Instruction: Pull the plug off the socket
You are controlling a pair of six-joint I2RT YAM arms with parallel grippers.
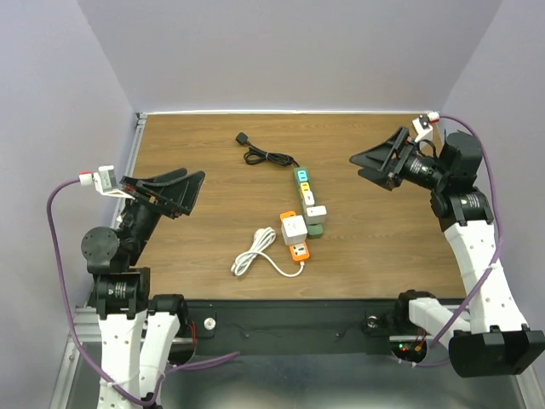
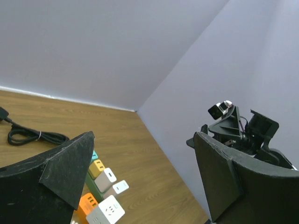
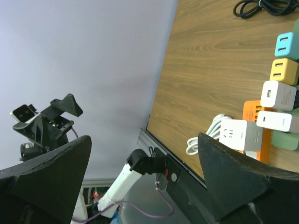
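Observation:
The dark-green power strip [image 1: 314, 228] lies in the middle of the table, running front to back. A teal plug [image 1: 303, 177], a yellow plug [image 1: 306, 189] and two white plugs [image 1: 316, 211] sit in it in a row. They also show in the left wrist view, where the strip [image 2: 93, 186] lies low at the left, and in the right wrist view [image 3: 278, 94]. The strip's black cord [image 1: 266, 157] lies coiled behind it. My left gripper [image 1: 196, 194] is open and empty, well left of the strip. My right gripper [image 1: 368, 170] is open and empty, to the right of it.
An orange power strip [image 1: 298, 249] lies against the green strip's near left end. It carries a white cube adapter [image 1: 293, 227] and a coiled white cord [image 1: 255, 256]. Purple walls close in the table's back and sides. A metal rail runs along the left edge.

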